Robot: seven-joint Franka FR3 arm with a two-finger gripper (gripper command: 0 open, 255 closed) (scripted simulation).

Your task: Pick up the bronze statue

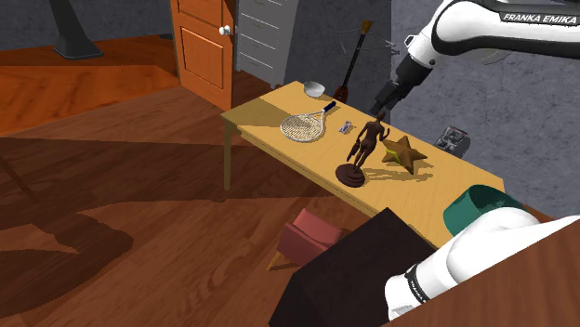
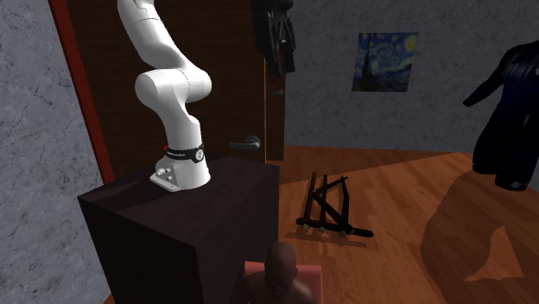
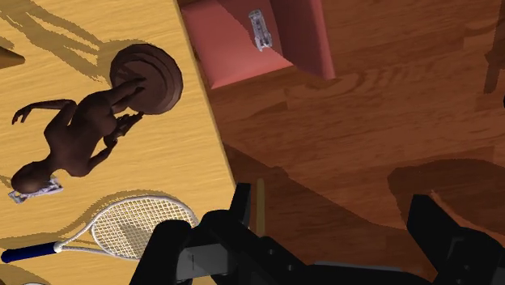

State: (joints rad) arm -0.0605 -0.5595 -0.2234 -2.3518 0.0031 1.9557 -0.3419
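The black two-finger gripper [image 1: 379, 111] hovers right of centre in the shoulder view, well above and off to one side of the dark bronze figure statue [image 1: 365, 145]. The statue stands upright on its round base, mid-frame on the pale wooden tabletop [image 1: 307, 153]. In the wrist view the fingers stand wide apart, holding nothing, and the statue lies off to one side of them (not between them), so a sideways shift looks needed. A white-strung racket [image 1: 303, 124] lies near the statue. A brown plank floor [image 1: 139, 186] lies below, and an orange door [image 1: 200, 51] stands at upper left.

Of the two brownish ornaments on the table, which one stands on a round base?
The dark brown human-figure statue, upright on a round dark disc near the edge of the yellow table. The golden-brown star beside it has no such base.
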